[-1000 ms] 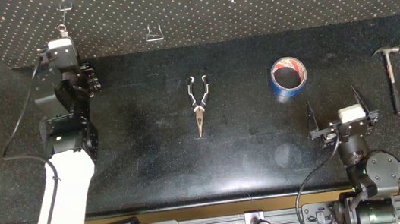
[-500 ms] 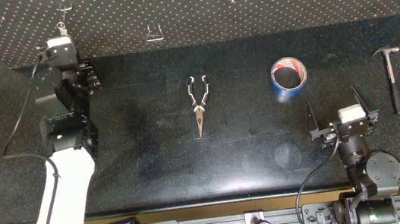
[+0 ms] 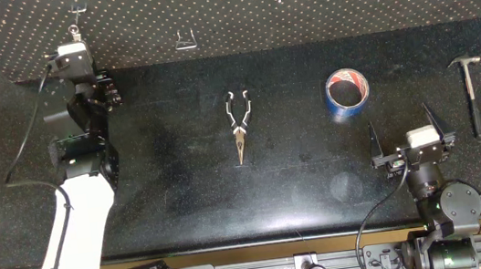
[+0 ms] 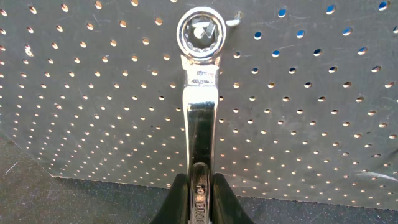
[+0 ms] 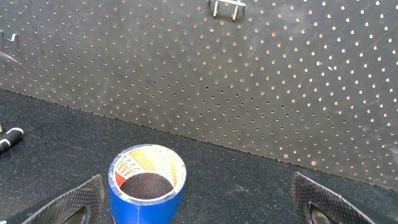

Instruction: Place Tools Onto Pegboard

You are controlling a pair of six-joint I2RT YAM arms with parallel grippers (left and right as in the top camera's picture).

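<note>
While the left gripper (image 4: 199, 186) clamps the wrench (image 4: 199, 93), its ring end sits over a hook (image 4: 231, 22) near the pegboard's (image 4: 311, 124) left edge | right gripper (image 3: 403, 136) stands wide open near the table's (image 3: 184, 196) front-right corner, beside the tape roll (image 5: 147, 177).

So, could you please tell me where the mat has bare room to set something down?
Widest: between the left arm and the pliers. Also between the pliers and the tape roll. Crowded at right: tape roll, right gripper and hammer sit close together.
</note>
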